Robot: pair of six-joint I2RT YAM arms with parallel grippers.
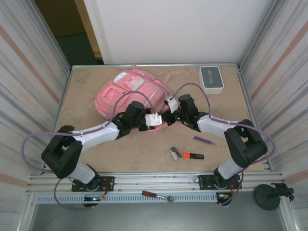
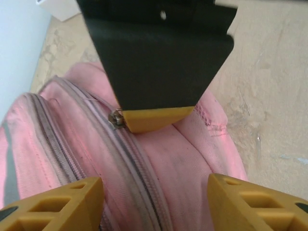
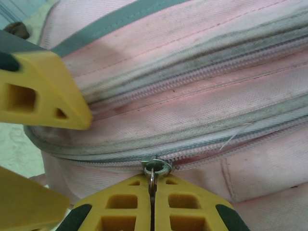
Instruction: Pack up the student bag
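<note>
- The student bag [image 1: 127,91] lies on the bench [image 1: 110,154], far and left of centre. Steady it with your left gripper [image 2: 154,187], whose jaws stand wide over the fabric.
- Your right gripper [image 3: 153,187] pinches the zipper pull [image 3: 155,168]; draw it along the track, not upward.
- No writing is readable; the label on the orange marker [image 1: 193,155] is too small.

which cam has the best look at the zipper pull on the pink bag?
Right wrist: the zipper pull sits close and centred, pinched in the shut right hand. Left wrist shows it small, beside that hand's tip. Top external is too far to resolve it on the student bag.
</note>
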